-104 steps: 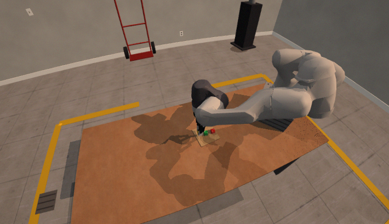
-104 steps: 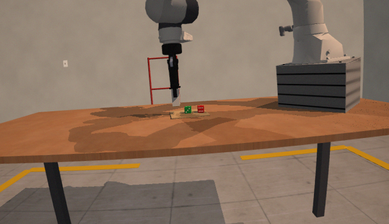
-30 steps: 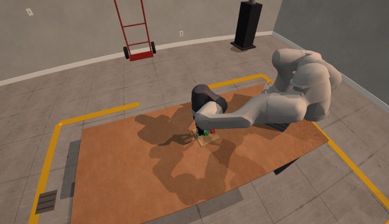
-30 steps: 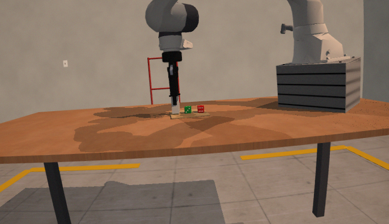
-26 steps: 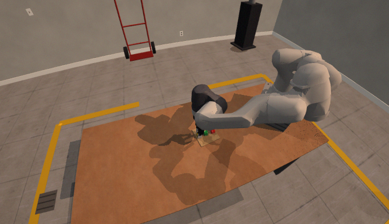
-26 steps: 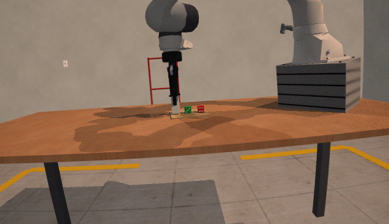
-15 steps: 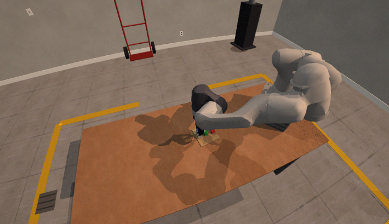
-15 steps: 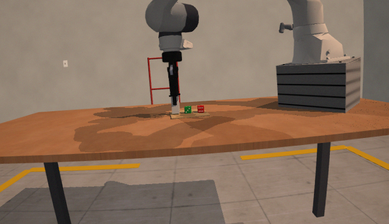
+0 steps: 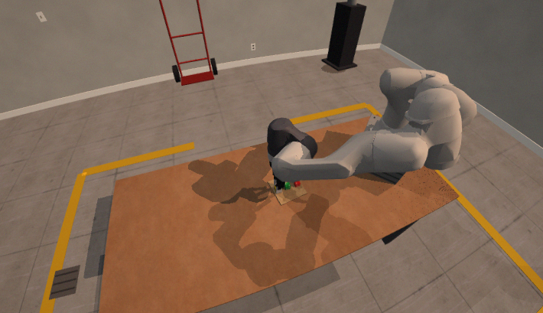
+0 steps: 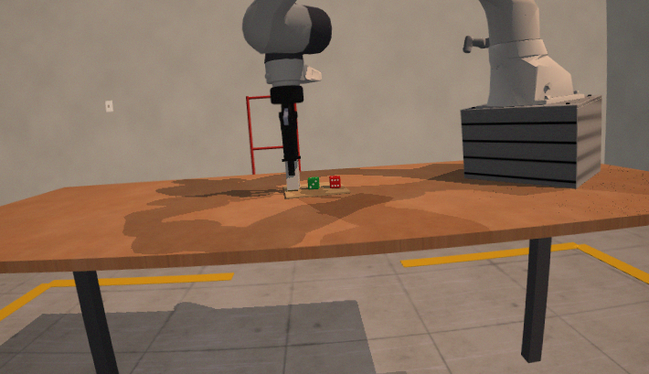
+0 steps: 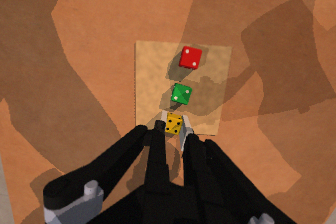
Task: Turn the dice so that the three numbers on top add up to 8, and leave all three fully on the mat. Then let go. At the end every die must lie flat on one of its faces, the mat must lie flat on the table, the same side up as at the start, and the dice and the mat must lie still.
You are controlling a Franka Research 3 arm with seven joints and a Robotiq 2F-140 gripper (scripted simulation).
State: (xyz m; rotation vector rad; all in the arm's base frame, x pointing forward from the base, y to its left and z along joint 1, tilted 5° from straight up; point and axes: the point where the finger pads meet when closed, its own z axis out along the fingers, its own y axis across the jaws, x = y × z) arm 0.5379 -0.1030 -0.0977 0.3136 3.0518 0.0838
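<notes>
With gripper [image 9: 278, 190] [image 10: 292, 187] [image 11: 173, 120] narrow, holding yellow die [image 11: 173, 123] between fingertips, near one edge of mat [image 9: 293, 197] [image 10: 316, 194] [image 11: 151, 70]. Near fingers on mat: green die [image 9: 287, 186] [image 10: 313, 183] [image 11: 181, 94]; farther off, beyond green: red die [image 9: 297, 183] [image 10: 334, 182] [image 11: 190, 57].

Arm [image 9: 384, 149] [image 10: 275, 20] reaches out from its base, bent at the elbow, forearm sloping down to the wrist [image 10: 287, 70]. Gripper [image 9: 278, 189] [image 10: 292, 186] [image 11: 173, 120] hangs below it, near vertical, pointing down, very slight lean in the exterior view. Fingers [image 10: 292, 182] closed in to a narrow gap, pale tips low and facing each other, clamped.
</notes>
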